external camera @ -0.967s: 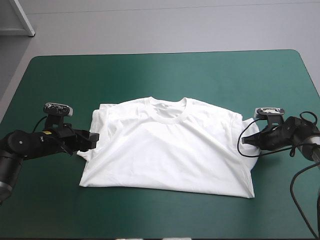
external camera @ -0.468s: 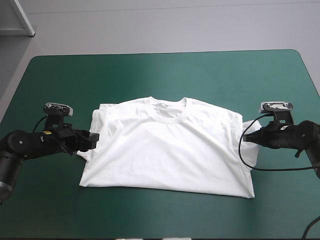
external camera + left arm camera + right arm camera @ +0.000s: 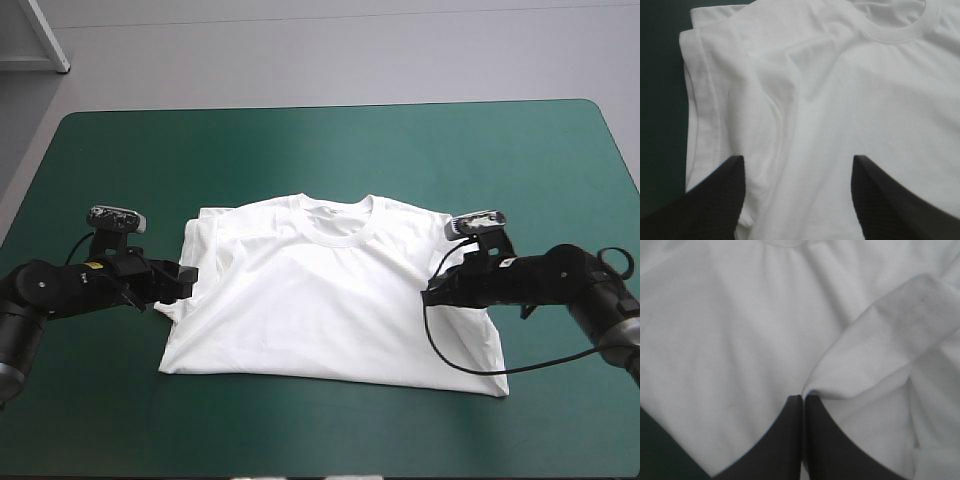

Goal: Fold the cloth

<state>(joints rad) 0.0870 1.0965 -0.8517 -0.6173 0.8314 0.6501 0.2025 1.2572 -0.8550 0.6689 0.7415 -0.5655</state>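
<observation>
Right gripper point(image 3: 432, 293), frame right, pinches the T-shirt point(image 3: 320, 300), seemingly a sleeve fold; left gripper point(image 3: 186, 280) gapes at the opposite edge.

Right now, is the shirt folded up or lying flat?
Mostly flat: the T-shirt lies spread, collar showing; the right gripper pinches one sleeve folded over the body.

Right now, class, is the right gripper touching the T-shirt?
Touching. The right wrist view shows the right gripper shut on a raised fold of the T-shirt.
</observation>
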